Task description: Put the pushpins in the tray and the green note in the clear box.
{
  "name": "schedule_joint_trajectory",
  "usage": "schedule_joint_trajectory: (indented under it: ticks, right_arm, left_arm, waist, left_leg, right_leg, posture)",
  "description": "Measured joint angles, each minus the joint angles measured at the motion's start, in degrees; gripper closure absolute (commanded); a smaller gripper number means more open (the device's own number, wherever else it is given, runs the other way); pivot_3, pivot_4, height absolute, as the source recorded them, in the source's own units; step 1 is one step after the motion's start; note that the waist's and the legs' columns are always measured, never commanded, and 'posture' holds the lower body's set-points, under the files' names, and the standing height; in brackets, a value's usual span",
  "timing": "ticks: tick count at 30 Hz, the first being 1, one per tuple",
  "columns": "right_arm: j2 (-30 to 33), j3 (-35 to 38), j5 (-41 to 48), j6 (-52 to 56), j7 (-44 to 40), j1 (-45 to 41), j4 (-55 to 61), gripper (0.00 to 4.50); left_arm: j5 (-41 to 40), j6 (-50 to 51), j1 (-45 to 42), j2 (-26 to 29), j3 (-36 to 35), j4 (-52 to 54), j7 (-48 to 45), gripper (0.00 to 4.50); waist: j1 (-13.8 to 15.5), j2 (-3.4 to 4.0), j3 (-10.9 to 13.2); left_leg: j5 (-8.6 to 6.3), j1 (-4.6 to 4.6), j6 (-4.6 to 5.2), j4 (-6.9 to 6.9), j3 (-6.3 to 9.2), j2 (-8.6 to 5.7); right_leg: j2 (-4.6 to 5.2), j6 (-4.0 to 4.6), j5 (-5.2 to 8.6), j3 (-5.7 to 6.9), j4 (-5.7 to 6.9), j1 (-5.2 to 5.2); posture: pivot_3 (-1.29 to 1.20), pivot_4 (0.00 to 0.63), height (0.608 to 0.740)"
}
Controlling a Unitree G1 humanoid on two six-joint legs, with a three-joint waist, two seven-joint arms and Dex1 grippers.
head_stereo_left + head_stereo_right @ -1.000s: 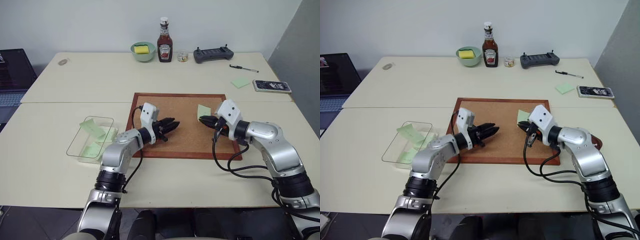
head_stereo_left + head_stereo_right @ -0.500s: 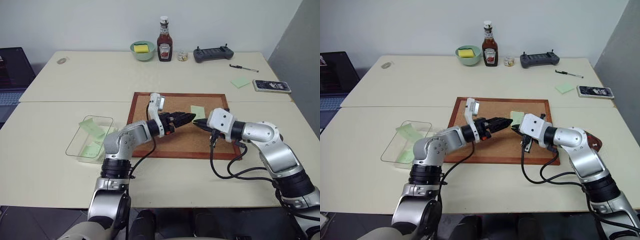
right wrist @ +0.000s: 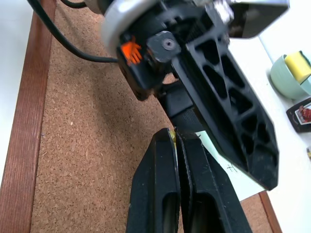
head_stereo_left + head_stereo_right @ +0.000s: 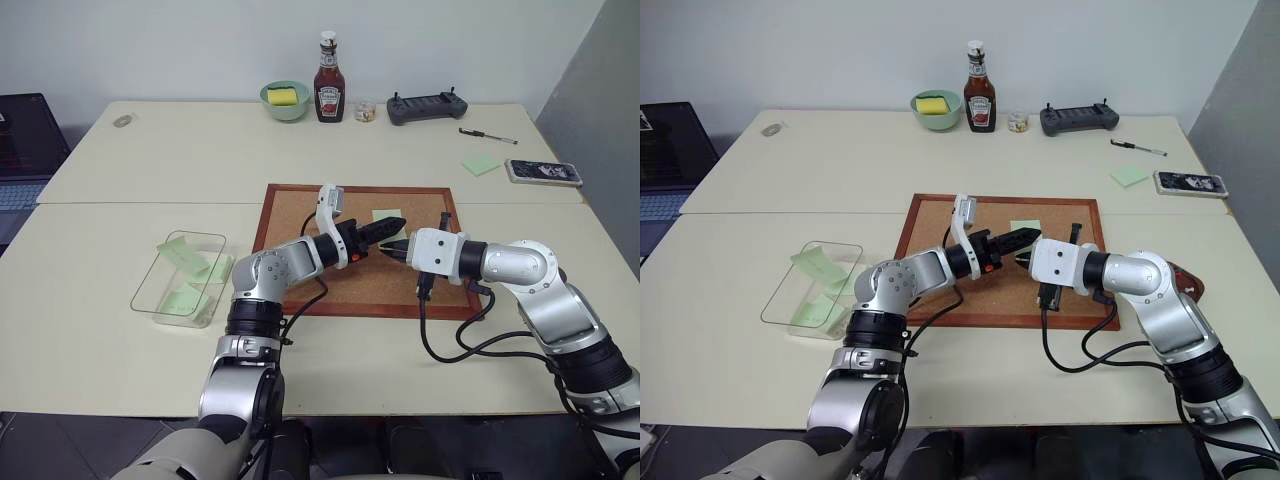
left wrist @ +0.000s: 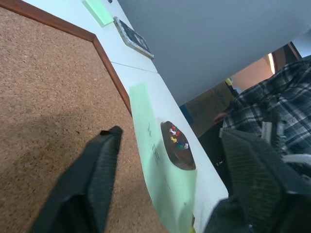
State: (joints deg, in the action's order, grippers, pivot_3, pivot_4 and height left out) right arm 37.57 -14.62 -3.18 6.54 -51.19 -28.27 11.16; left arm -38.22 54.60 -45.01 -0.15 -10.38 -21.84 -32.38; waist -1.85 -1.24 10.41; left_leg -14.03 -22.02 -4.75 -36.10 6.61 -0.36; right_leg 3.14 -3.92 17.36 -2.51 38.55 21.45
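Observation:
Over the corkboard (image 4: 300,215), my right gripper (image 4: 389,251) is shut on the near edge of the pale green note (image 4: 388,215). A yellow speck shows at its tips (image 3: 171,132). My left gripper (image 4: 396,234) points right and meets it tip to tip. It is open, and in the left wrist view the note (image 5: 146,126) stands at a slant between its fingers (image 5: 97,165). The small dark tray (image 5: 187,160) holds several pushpins (image 5: 176,141) and lies behind my right arm (image 4: 1190,285). The clear box (image 4: 148,285) sits at the left with green slips inside.
At the table's far side are a green bowl (image 4: 286,100) with a yellow sponge, a ketchup bottle (image 4: 329,92), a controller (image 4: 427,107), a pen (image 4: 488,136), a green sticky pad (image 4: 481,165) and a phone (image 4: 543,172). A person in a plaid shirt (image 5: 277,107) is beyond the tray.
My left gripper swung right across the corkboard, rolled, and now straddles the note. My right gripper drew slightly left with the note and rolled too.

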Motion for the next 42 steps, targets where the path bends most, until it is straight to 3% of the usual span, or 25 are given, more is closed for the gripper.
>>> schedule_joint_trajectory:
  ticks: [14, 28, 42]
  right_arm:
    - [-0.5, 0.0, -0.1, -0.3, 0.1, 0.0, 0.0, 4.50]
    - [-2.5, 2.4, 1.3, -0.8, 2.4, 0.7, 0.0, 4.50]
    - [-3.5, 7.4, 9.2, 9.3, 3.5, 2.3, 3.0, 4.50]
  left_arm:
    - [-1.2, 1.0, -0.3, -0.6, -2.1, -0.6, 0.6, 4.48]
    - [-6.3, 3.7, 1.7, -1.2, -5.1, 3.2, 1.7, 4.48]
    - [-6.7, 2.3, 2.5, -0.7, -5.2, 4.0, 2.9, 4.48]
  waist:
    - [0.0, 0.00, 0.0]
    - [0.0, 0.00, 0.0]
    - [0.0, 0.00, 0.0]
  left_leg:
    - [0.00, 0.00, -0.01, 0.00, 0.00, 0.00]
    - [0.00, 0.00, -0.02, 0.00, 0.00, 0.00]
    - [0.00, 0.00, -0.01, 0.00, -0.01, 0.00]
  right_leg:
    - [0.00, 0.00, 0.00, 0.00, 0.00, 0.00]
    - [0.01, 0.01, -0.01, -0.01, 0.00, 0.00]
    - [0.01, 0.01, -0.01, -0.01, 0.01, 0.00]
  posture:
    - [0.00, 0.150, 0.740]
    - [0.00, 0.150, 0.740]
    - [0.00, 0.150, 0.740]
